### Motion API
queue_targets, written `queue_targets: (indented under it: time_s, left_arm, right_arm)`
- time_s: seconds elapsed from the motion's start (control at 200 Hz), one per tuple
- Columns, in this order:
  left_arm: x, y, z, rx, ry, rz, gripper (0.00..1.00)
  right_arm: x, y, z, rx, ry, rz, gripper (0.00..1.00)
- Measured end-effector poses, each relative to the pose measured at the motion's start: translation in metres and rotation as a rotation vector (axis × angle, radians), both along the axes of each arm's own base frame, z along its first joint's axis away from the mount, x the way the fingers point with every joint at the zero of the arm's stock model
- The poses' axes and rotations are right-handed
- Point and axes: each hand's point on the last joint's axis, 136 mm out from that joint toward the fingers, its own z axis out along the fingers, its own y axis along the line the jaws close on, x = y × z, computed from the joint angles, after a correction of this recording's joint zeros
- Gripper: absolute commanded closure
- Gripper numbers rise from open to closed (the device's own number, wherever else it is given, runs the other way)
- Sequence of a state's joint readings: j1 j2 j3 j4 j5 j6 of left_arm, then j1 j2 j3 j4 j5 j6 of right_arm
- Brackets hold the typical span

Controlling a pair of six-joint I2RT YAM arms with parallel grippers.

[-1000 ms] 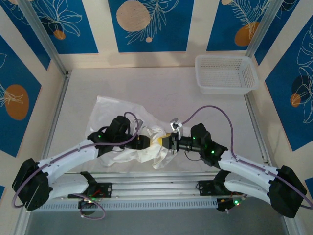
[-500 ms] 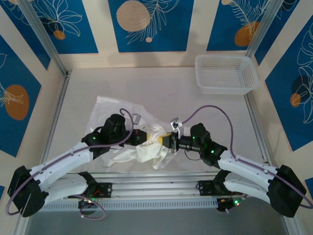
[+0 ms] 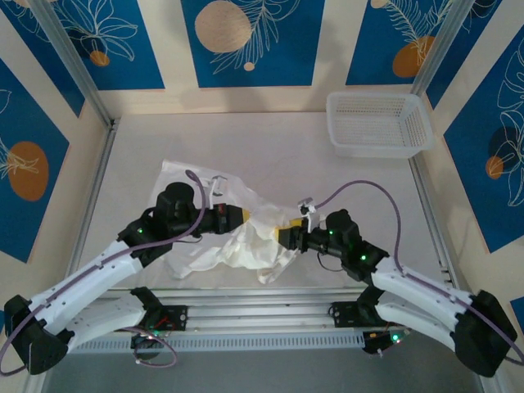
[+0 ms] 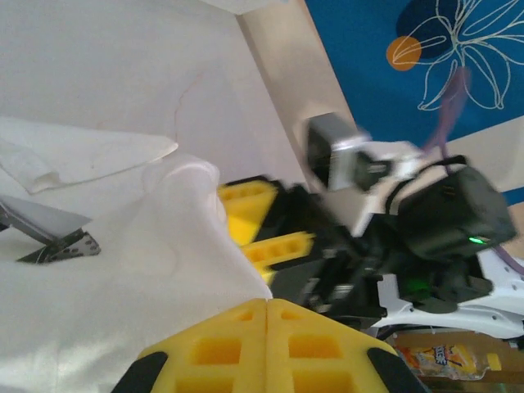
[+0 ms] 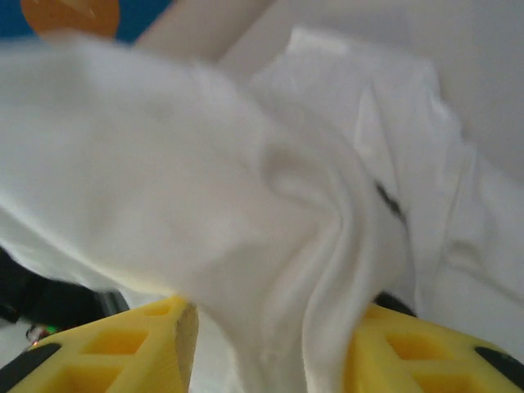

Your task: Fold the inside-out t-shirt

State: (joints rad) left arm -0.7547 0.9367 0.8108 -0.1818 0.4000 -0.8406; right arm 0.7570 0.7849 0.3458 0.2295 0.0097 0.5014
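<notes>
The left end effector (image 4: 266, 315) is seen with its yellow fingers pressed flush together, fully closed. White fabric reaches right up to the tips, but whether a fold is pinched between them cannot be told. The right end effector (image 5: 274, 315) is held with its fingers parted. A loose bundle of cloth hangs through the gap between them and no clamping on it is seen.

The inside-out t-shirt (image 3: 246, 246) is found bunched and wrinkled directly between the two end effectors, which face each other across it near the middle of the near part of the surface (image 3: 311, 155). Part of the fabric is raised at the fingers, and the rest is spread on the surface beneath the left arm. The long axis of the heap is laid diagonally, from a flatter corner at the far left down to a crumpled lobe at the near right, just in front of the right end effector. A small dark mark (image 5: 391, 201) is seen on a fold in the right wrist view.

The white mesh basket (image 3: 377, 150) is placed at the far right corner of the surface, well apart from the t-shirt, and its mesh floor can be seen across its width. The t-shirt is kept wholly outside it
</notes>
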Motion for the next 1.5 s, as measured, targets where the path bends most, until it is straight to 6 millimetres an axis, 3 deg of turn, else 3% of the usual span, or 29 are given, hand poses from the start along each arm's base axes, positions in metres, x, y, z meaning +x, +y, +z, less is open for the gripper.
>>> queue_targets:
  time_s: [0.105,0.18,0.255,0.33,0.435,0.625,0.895,0.99,1.06,1.155,1.265,1.41,1.5]
  left_arm:
    - [0.001,0.000,-0.003,0.003,0.021,0.006,1.00]
    - [0.001,0.000,-0.004,0.005,0.028,0.008,1.00]
    - [0.001,0.000,-0.005,0.006,0.028,0.008,1.00]
    - [0.003,-0.001,-0.007,0.011,0.032,0.013,1.00]
    - [0.005,0.000,-0.012,0.028,0.043,0.024,1.00]
    - [0.008,0.002,-0.015,0.042,0.047,0.048,1.00]
    - [0.009,0.004,-0.018,0.054,0.052,0.059,1.00]
    - [0.009,0.004,-0.018,0.054,0.053,0.060,1.00]
    - [0.009,0.004,-0.018,0.054,0.052,0.060,1.00]
    - [0.010,0.005,-0.018,0.056,0.051,0.065,1.00]
    - [0.010,0.006,-0.019,0.059,0.053,0.068,1.00]
    - [0.011,0.006,-0.020,0.060,0.053,0.070,1.00]
    - [0.011,0.006,-0.020,0.061,0.054,0.072,1.00]
  right_arm:
    - [-0.019,0.005,0.042,0.054,-0.179,0.006,0.69]
    - [-0.039,0.016,0.065,0.076,-0.291,0.047,0.73]
    - [-0.054,0.033,0.077,0.053,-0.376,0.103,0.70]
    - [-0.063,0.053,0.084,0.018,-0.449,0.148,0.57]
    - [-0.054,0.073,0.066,-0.104,-0.531,0.147,0.50]
    - [-0.031,0.082,0.016,-0.385,-0.669,0.137,0.43]
    - [-0.022,0.086,0.002,-0.503,-0.805,0.171,0.38]
    - [-0.020,0.088,-0.002,-0.530,-0.832,0.183,0.21]
    - [-0.020,0.091,-0.011,-0.564,-0.850,0.201,0.19]
    - [-0.020,0.097,-0.026,-0.622,-0.878,0.218,0.24]
    - [-0.017,0.098,-0.034,-0.661,-0.892,0.214,0.38]
    - [-0.017,0.097,-0.025,-0.627,-0.886,0.191,0.62]
    - [-0.017,0.095,-0.012,-0.580,-0.872,0.165,0.71]
